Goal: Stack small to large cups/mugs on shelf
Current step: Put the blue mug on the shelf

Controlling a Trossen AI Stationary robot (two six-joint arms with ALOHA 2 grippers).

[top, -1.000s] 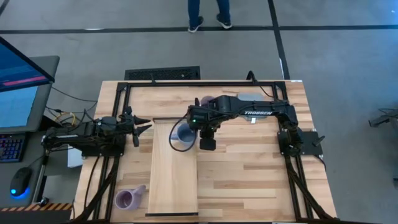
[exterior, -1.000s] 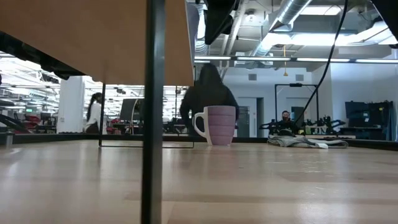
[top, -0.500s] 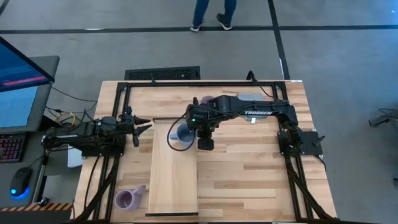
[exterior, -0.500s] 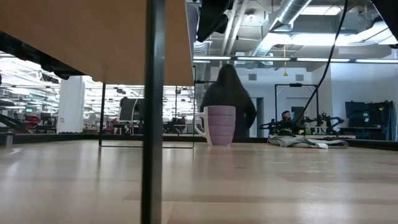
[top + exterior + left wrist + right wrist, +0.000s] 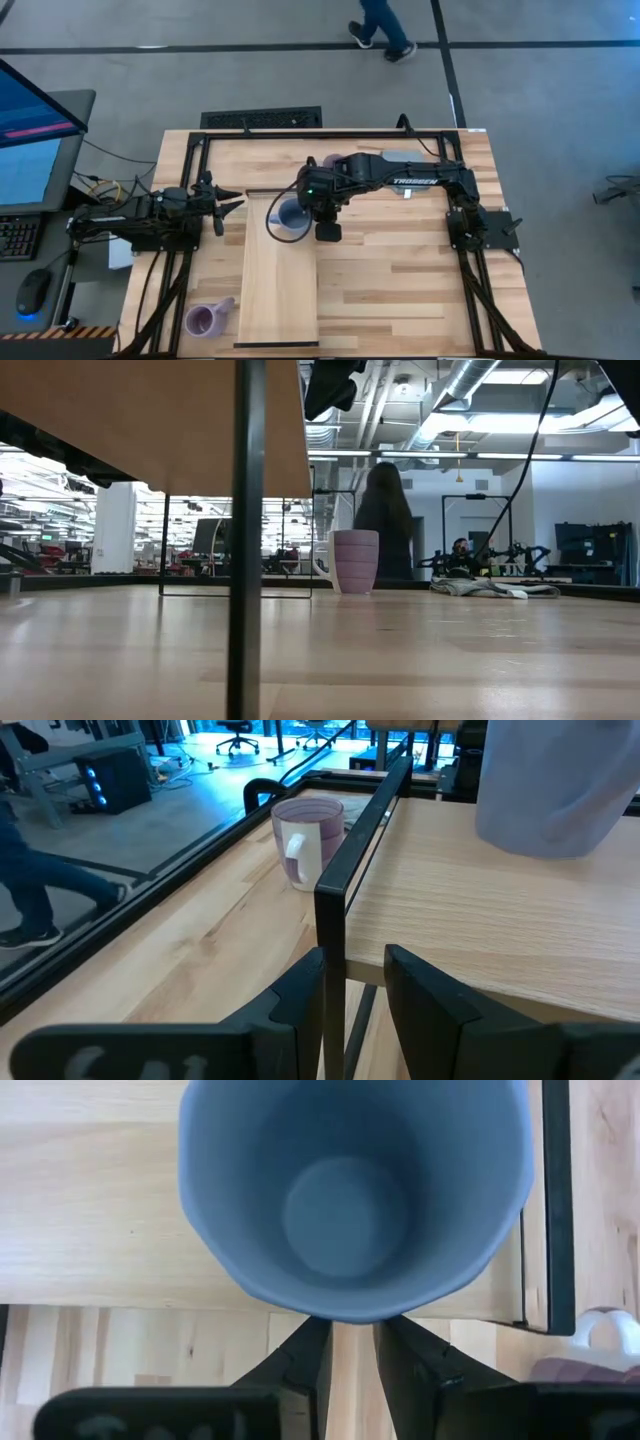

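Observation:
My right gripper (image 5: 302,207) is shut on the blue-grey mug (image 5: 289,215) over the far end of the pale wooden shelf (image 5: 278,290). The shelf stands raised on thin dark legs (image 5: 247,540). In the right wrist view the mug (image 5: 350,1200) shows its open mouth. One purple mug (image 5: 328,162) stands on the table beyond the shelf's far end. It also shows in the low view (image 5: 355,560). The other purple mug (image 5: 205,320) stands at the near left. My left gripper (image 5: 232,202) waits open, left of the shelf's far corner. My right gripper comes at the blue-grey mug from above, its fingers (image 5: 300,1365) close together and running under the outer side of the rim (image 5: 345,1318). The rim hides the place of contact. The mug is upright, mouth up. Whether its base touches the shelf, I cannot tell.
A grey folded cloth (image 5: 490,588) lies on the table at the far right, beside the purple mug. The shelf's dark corner post (image 5: 335,950) stands just ahead of my left gripper. A person walks in the room beyond the far edge.
My right gripper has gone a little toward the table's left edge with the blue-grey mug, which stays upright over the shelf's far end. A person beyond the table has walked to the right.

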